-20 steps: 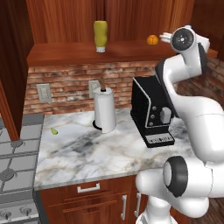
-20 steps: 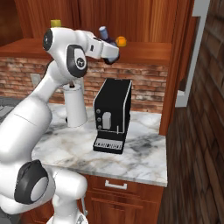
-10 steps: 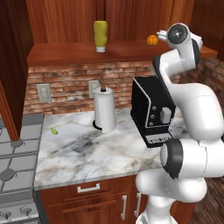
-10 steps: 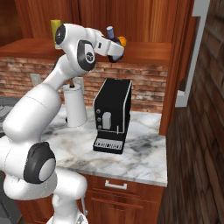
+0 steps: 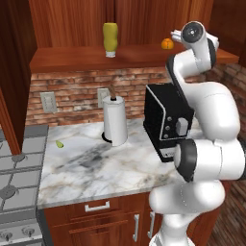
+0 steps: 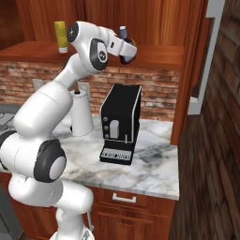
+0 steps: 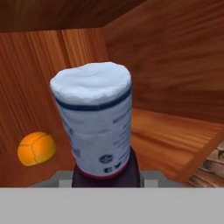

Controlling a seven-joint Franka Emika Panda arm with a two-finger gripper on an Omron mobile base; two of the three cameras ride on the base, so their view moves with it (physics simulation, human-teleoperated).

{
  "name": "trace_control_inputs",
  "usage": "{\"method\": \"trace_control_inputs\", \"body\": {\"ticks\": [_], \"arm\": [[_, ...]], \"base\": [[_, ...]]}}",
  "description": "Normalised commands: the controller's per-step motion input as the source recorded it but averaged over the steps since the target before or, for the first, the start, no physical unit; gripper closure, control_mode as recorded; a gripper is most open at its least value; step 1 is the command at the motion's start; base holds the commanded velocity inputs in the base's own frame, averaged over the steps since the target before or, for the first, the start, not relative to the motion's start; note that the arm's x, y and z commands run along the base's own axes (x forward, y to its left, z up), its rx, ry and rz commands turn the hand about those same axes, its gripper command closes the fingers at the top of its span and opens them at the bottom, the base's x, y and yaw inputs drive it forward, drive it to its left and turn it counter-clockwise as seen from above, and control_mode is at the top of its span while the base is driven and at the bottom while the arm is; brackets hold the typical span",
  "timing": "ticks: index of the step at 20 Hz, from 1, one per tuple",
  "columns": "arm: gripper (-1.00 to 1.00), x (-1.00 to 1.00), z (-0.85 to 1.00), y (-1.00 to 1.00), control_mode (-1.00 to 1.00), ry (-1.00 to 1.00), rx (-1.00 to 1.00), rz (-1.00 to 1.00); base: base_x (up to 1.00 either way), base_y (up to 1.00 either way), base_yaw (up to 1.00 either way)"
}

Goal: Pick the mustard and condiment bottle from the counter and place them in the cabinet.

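Beside the small orange fruit (image 7: 36, 148) on the wide plank shelf of the reddish-brown wooden cabinet (image 5: 72, 55), the end effector (image 6: 125, 50) carries the small dark brown condiment bottle (image 7: 97, 127) with its pale bluish-white cap and reddish label band; the jaws are closed tight on the bottle's dark lower body, cap pointing into the cabinet recess. The tall yellow plastic mustard bottle (image 5: 110, 39) already stands on the same shelf, well apart from the fruit on the far side from the arm. Judged risks: released while tilted or above the plank, the narrow bottle could topple and roll off the shelf edge onto the white and grey veined marble surface (image 5: 96, 166); pushed sideways, it could nudge the fruit, which would roll; whether its base touches the plank cannot be told.
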Motion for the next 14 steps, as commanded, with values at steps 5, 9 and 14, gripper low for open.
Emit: {"method": "trace_control_inputs", "body": {"ticks": [5, 9, 14], "arm": [[1.0, 0.36, -0.03, -0.13, -1.0, 0.0, 0.0, 0.0], [1.0, 0.32, -0.12, -0.12, -1.0, 0.0, 0.0, 0.0], [1.0, 0.32, -0.24, -0.1, -1.0, 0.0, 0.0, 0.0]], "base": [[0.0, 0.0, 0.0], [0.0, 0.0, 0.0], [0.0, 0.0, 0.0]]}}
